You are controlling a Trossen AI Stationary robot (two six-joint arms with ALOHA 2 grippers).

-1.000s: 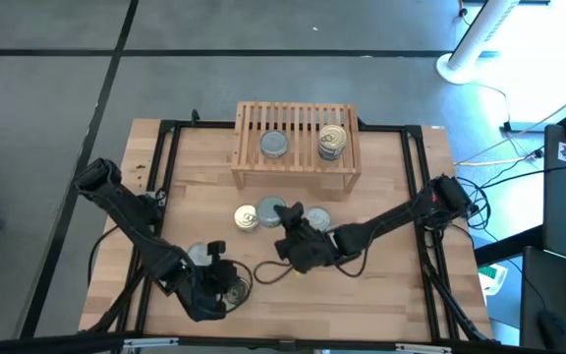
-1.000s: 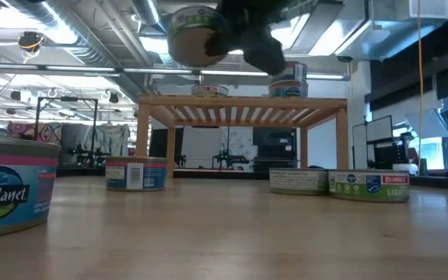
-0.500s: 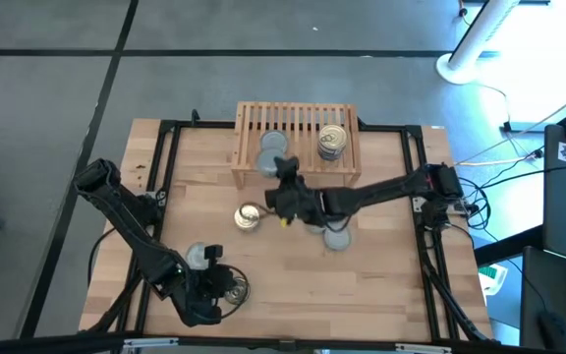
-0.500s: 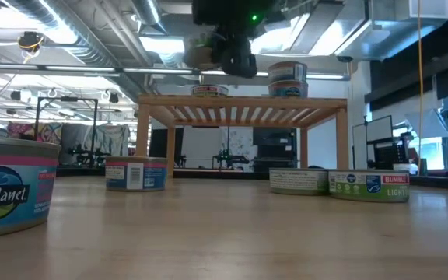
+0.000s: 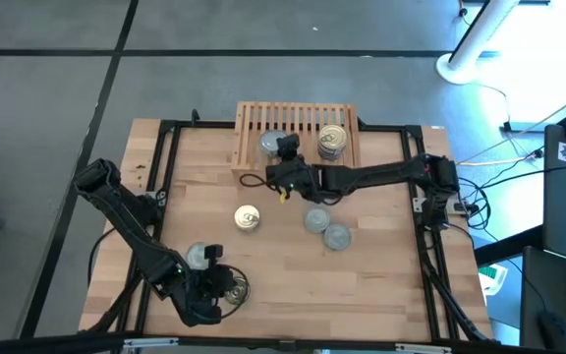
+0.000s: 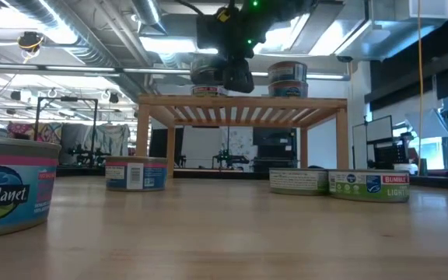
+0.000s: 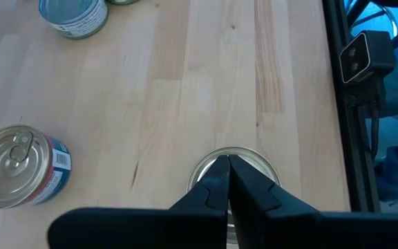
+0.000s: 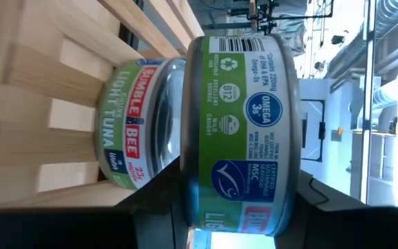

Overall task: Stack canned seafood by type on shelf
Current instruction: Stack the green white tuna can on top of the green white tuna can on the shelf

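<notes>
Both arms matte black, tubular links, bulky joints. Right arm [image 5: 381, 177] carries thin black cable; green LED lit.

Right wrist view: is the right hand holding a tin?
Yes: a green-labelled tin sits clamped in the right hand, close to another tin on the shelf.

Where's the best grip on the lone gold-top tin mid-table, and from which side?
Grip the gold-top tin across its round side wall, coming straight down from above. It stands upright with the pull tab up, and it is low, so a sideways approach would leave little wall to catch. Bare table surrounds it, and the silver tins lie apart from it.
</notes>
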